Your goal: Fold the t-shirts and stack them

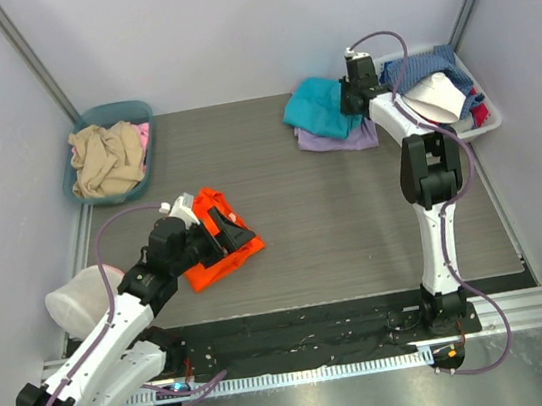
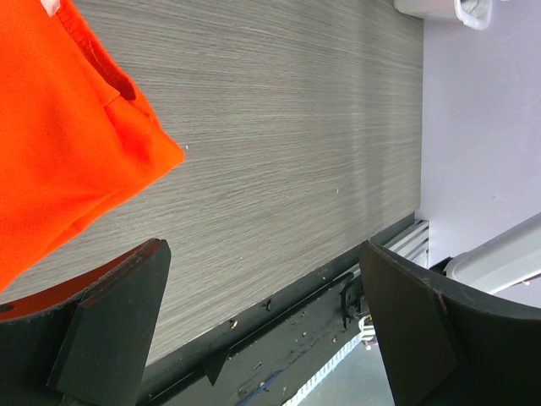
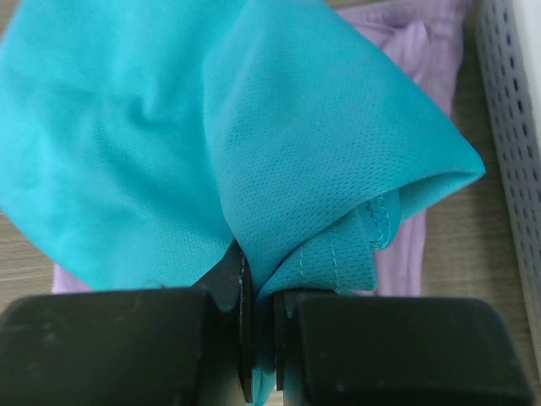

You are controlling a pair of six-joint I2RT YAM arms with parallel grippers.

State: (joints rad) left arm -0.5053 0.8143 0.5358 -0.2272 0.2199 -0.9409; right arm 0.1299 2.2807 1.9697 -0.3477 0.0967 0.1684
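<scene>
The teal t-shirt [image 1: 319, 105] lies bunched on top of the lavender t-shirt [image 1: 335, 137] at the back right of the table. My right gripper [image 1: 354, 92] is shut on a fold of the teal t-shirt [image 3: 279, 127], whose hem is pinched between the fingers. The lavender t-shirt [image 3: 406, 254] peeks out beneath it. The bright orange t-shirt [image 1: 219, 253] lies crumpled at the front left. My left gripper [image 1: 227, 231] hovers over it, wide open and holding nothing. In the left wrist view the orange t-shirt [image 2: 59, 135] fills the upper left, beside one of the fingers [image 2: 110, 330].
A teal bin [image 1: 81, 181] with tan and pink cloth stands at the back left. A white basket [image 1: 478, 98] with blue, white and red clothes stands at the back right, right next to the right arm. A black strip and metal rail [image 1: 321, 342] run along the near edge.
</scene>
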